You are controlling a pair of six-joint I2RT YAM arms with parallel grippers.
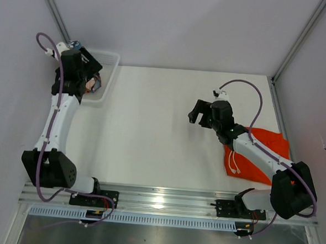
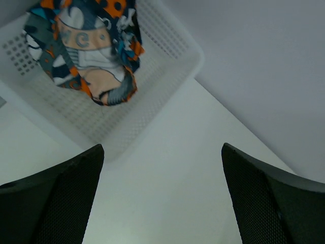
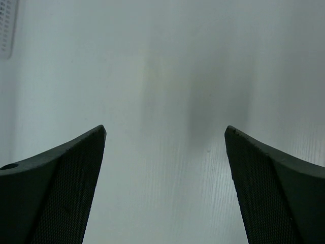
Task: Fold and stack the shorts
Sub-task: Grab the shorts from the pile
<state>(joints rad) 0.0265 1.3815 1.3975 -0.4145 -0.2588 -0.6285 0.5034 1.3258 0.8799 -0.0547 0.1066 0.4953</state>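
Our left gripper [image 2: 162, 152], jaws wide, hovers by the white plastic mesh basket [image 2: 170, 48]. Crumpled navy cartoon-print shorts [image 2: 86, 46] lie inside, ahead-left. We judge this arm the nearer one.

One pair of shorts [image 2: 86, 51] has a busy dark blue, teal, orange and white cartoon print, the other shorts [image 1: 251, 170] are plain bright orange with white strings [image 1: 235, 164], and the basket [image 2: 172, 56] and table [image 1: 151, 127] are white.
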